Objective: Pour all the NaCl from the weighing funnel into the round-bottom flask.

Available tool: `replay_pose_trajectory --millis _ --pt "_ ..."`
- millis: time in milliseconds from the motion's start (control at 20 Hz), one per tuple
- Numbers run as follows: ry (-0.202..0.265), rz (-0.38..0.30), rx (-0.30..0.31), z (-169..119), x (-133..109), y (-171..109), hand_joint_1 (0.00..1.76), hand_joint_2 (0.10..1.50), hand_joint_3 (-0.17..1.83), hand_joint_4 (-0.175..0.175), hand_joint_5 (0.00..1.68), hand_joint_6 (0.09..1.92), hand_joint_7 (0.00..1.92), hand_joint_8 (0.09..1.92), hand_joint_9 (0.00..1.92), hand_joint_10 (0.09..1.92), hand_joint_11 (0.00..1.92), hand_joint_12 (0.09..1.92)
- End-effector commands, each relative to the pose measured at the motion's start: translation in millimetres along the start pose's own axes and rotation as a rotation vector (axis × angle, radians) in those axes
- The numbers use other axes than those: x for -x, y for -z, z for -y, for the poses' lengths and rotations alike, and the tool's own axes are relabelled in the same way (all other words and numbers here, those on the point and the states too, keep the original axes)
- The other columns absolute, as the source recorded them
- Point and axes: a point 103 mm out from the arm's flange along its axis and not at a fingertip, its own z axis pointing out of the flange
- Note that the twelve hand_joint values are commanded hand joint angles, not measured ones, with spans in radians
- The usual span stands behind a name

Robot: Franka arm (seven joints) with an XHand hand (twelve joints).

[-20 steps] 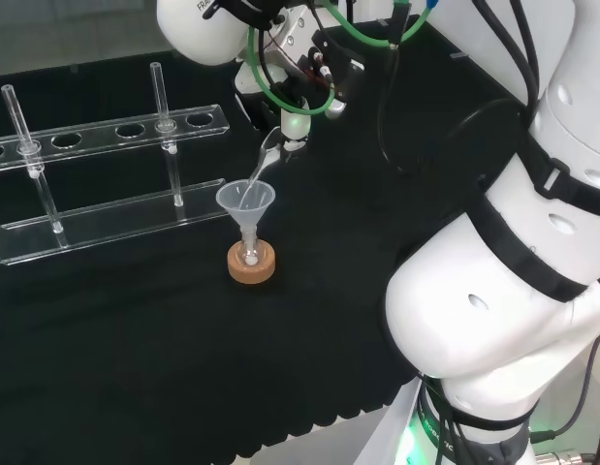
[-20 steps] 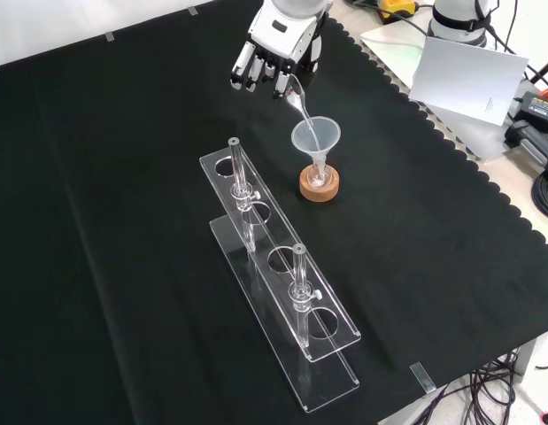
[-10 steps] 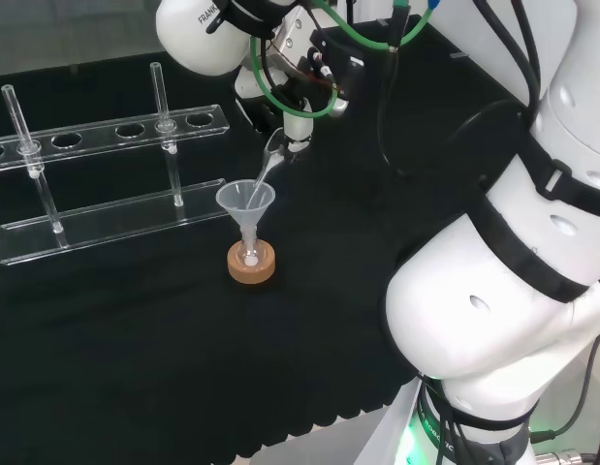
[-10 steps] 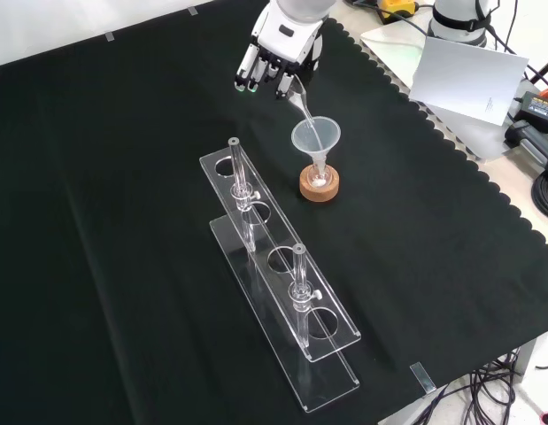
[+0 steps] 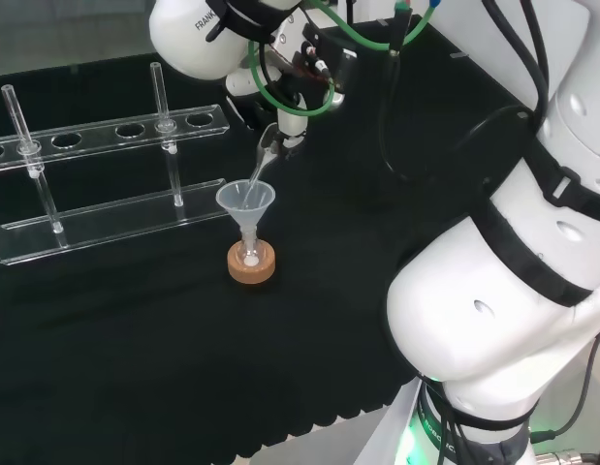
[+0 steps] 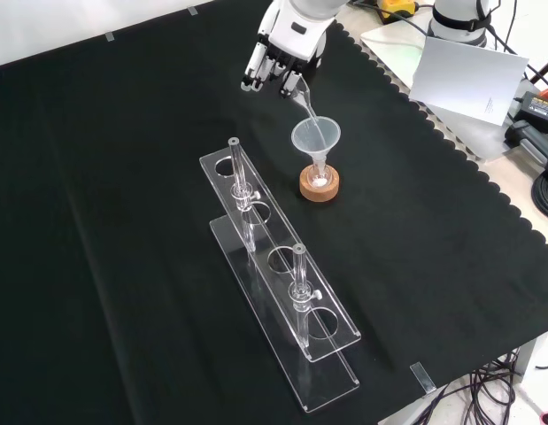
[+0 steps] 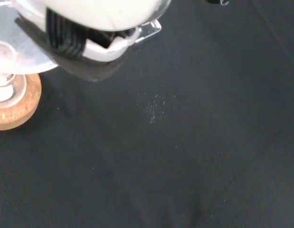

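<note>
My hand [image 5: 282, 124] is shut on the clear weighing funnel [image 5: 264, 161], pinching its upper end. The weighing funnel is tilted steeply, and its thin spout reaches into the mouth of a clear plastic funnel [image 5: 246, 201]. That funnel stands in the neck of a small round-bottom flask [image 5: 249, 254] on a cork ring [image 5: 251, 266]. A little white powder shows inside the flask. In the front view my hand [image 6: 280, 60] is up and left of the weighing funnel [image 6: 304, 96], funnel [image 6: 316, 135] and cork ring [image 6: 320, 186]. In the wrist view the cork ring [image 7: 14, 108] lies close by.
A clear acrylic tube rack [image 6: 282, 292] with two tall glass tubes stands near the flask, left of it in the head view [image 5: 106, 174]. A few white grains [image 7: 154, 107] lie scattered on the cloth. A sheet of paper [image 6: 468, 75] lies beyond the cloth's scalloped edge.
My hand has risen and shifted a little, up and right in the front view. The weighing funnel now tilts more steeply, its spout still in the plastic funnel.
</note>
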Motion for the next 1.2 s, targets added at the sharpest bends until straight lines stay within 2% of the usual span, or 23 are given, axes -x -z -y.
replay_pose_trajectory --millis 50,150,400,650,1200 --pt "0.010 0.026 -0.004 -4.8 4.2 3.8 1.15 0.61 0.61 0.175 1.56 0.09 1.66 0.09 1.03 0.16 0.00 1.39" --pt "0.010 0.024 -0.011 -5.6 5.1 4.4 1.15 0.61 0.61 0.175 1.56 0.09 1.67 0.09 1.03 0.16 0.00 1.39" --pt "0.054 0.104 0.017 -5.3 3.0 7.2 1.15 0.61 0.61 0.175 1.56 0.09 1.67 0.09 1.04 0.16 0.00 1.39" --pt "0.053 0.121 0.025 -6.2 0.0 16.0 1.15 0.61 0.61 0.175 1.56 0.09 1.67 0.09 1.04 0.16 0.00 1.39" --pt "0.039 0.210 0.033 -13.3 -4.9 18.3 1.15 0.61 0.62 0.175 1.57 0.09 1.67 0.09 1.04 0.16 0.00 1.38"
